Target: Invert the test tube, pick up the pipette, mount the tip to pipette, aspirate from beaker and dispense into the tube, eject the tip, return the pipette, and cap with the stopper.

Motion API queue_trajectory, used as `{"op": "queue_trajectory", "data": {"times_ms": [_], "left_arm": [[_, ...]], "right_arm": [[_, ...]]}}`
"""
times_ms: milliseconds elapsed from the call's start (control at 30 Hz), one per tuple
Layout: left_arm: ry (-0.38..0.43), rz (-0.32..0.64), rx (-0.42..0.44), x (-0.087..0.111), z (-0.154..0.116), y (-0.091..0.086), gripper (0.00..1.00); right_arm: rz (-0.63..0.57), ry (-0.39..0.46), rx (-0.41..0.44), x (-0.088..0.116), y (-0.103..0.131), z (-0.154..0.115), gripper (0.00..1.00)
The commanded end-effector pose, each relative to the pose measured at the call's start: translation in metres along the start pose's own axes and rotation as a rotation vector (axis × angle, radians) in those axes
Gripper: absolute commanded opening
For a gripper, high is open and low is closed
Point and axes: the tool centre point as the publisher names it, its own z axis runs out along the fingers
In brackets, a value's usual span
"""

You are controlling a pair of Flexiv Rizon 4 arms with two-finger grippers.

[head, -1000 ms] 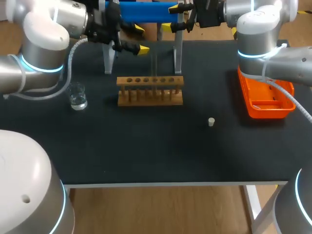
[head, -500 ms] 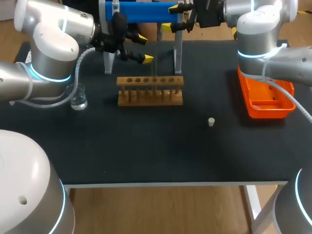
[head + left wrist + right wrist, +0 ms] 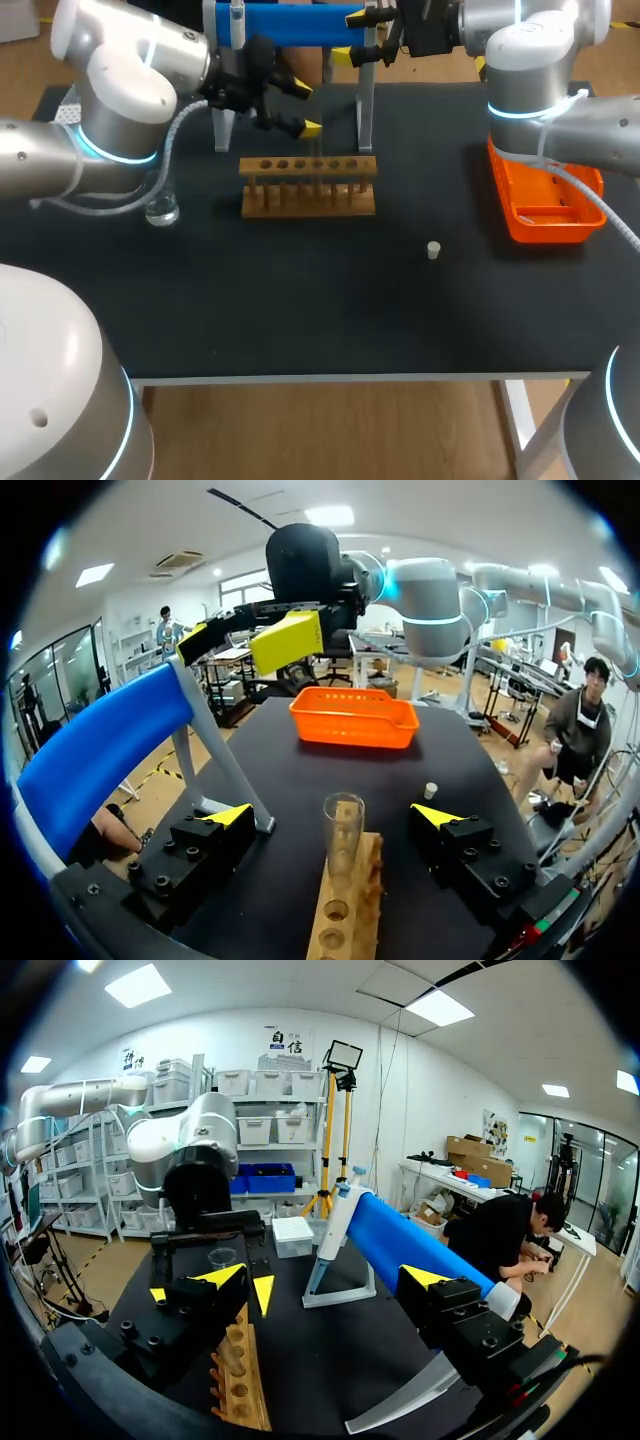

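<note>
tube (image 3: 343, 830): glass, light, slick, likely breakable; stands in rack (image 3: 366, 895); hold gently mid-wall, above rack.
left jaws: apart, flanking tube.
right jaws: apart, empty.

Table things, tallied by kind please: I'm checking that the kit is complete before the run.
Test tube: 1
Wooden rack: 1
Beaker: 1
Stopper: 1
Blue pipette: 1
Stand: 1
Orange tray: 1
White box: 1
Total: 8

Orange tray (image 3: 545, 232); blue stand (image 3: 290, 24); tan rack (image 3: 308, 200); black table (image 3: 300, 300); pale stopper (image 3: 433, 250).
</note>
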Motion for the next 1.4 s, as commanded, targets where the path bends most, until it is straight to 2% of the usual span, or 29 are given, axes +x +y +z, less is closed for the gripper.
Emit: {"op": "queue_trajectory", "data": {"times_ms": [33, 333, 767, 1400], "left_arm": [[0.013, 0.001, -0.01, -0.004, 0.011, 0.003, 1.0], [0.004, -0.02, -0.017, -0.003, 0.028, 0.013, 1.0], [-0.043, -0.03, -0.023, 0.003, 0.036, 0.02, 1.0], [-0.031, -0.028, -0.033, 0.003, 0.048, 0.035, 1.0]], "right_arm": [[0.0, 0.0, 0.003, 0.0, 0.001, -0.001, 1.0], [0.0, 0.0, 0.003, 0.0, 0.001, -0.001, 1.0], [0.0, 0.0, 0.003, 0.0, 0.001, -0.001, 1.0], [0.0, 0.0, 0.003, 0.0, 0.001, -0.001, 1.0]]}}
